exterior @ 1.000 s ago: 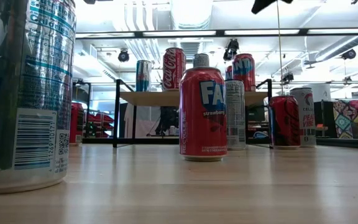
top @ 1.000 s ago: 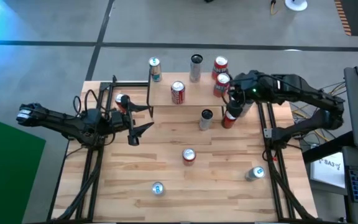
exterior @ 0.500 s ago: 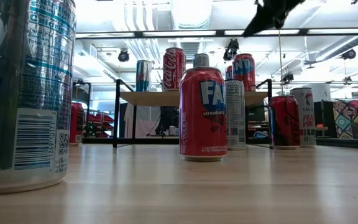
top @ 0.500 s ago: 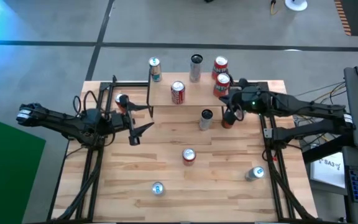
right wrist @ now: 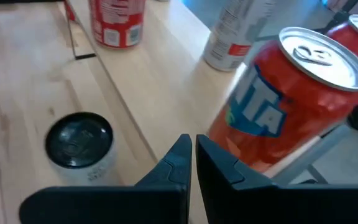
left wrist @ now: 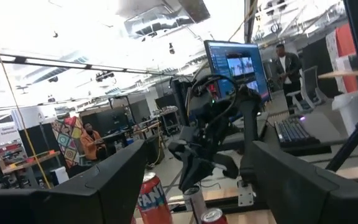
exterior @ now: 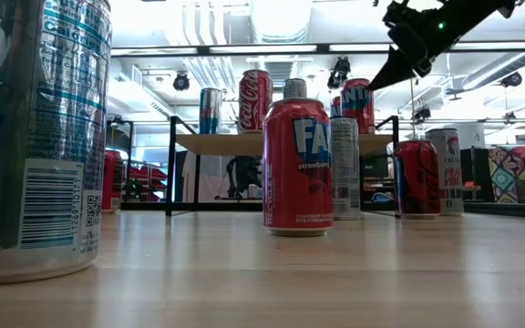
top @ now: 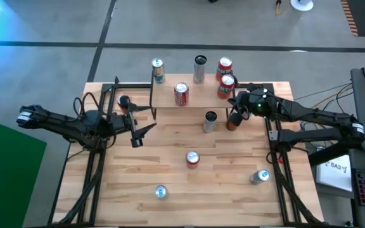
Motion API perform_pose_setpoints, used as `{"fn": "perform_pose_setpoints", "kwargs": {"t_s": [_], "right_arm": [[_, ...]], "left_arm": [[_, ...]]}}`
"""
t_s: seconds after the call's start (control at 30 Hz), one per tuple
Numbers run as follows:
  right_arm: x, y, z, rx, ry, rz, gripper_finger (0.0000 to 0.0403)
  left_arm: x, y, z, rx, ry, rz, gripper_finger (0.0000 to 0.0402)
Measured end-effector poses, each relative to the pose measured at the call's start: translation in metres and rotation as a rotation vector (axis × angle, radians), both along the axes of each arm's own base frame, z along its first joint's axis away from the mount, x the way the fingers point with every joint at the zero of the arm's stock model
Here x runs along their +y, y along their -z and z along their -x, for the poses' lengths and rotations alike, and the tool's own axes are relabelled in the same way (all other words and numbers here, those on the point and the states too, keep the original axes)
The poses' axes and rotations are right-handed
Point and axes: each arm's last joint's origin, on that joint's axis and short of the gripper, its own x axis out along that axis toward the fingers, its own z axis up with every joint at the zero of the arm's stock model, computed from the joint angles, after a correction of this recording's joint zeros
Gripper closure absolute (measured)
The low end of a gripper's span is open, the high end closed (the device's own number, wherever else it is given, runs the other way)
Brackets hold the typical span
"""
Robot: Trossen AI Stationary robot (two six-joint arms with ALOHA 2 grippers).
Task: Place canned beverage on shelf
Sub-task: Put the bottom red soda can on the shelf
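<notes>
The right tool (top: 236, 114) hung at the shelf's (top: 198, 96) front right corner with its two dark fingers (right wrist: 185, 163) pressed together, holding nothing. Just beside it stood an orange can (right wrist: 288, 102) on the shelf's right end, and below, on the surface (top: 170, 158), a dark-topped can (right wrist: 79, 140). A dark red can (exterior: 417, 178) stood under the tool on the surface; from above it was mostly hidden by the tool.

The shelf was a light wooden plank on thin black legs, set at the far edge of the slatted wooden surface. On it stood a red cola can (top: 181, 94) near the middle and the orange can at the right. At the back of the shelf, three more cans showed in a row: a blue-and-silver one (top: 158, 69), a slim grey one (top: 199, 68) and a red one (top: 224, 66).

In the open part of the surface stood a red strawberry can (top: 192, 159), a blue-topped can (top: 161, 192) at the near edge, and a silver can (top: 258, 177) toward the right.

The left tool (top: 138, 123) waited at the shelf's left end with its fingers apart and empty; a small red can (top: 124, 101) beside it was partly covered by the arm.
</notes>
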Motion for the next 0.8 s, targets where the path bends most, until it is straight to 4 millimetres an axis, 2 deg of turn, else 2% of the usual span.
{"fn": "perform_pose_setpoints", "kwargs": {"t_s": [0.5, 0.8], "right_arm": [[-0.018, -0.002, 0.005, -0.008, 0.031, 0.027, 0.039], [-0.019, -0.003, 0.003, -0.049, 0.022, 0.064, 0.039]], "left_arm": [[0.0, -0.005, 0.0, -0.02, 0.0, 0.005, 0.0127], [0.0, -0.005, 0.0, -0.013, -0.01, -0.023, 0.0127]]}}
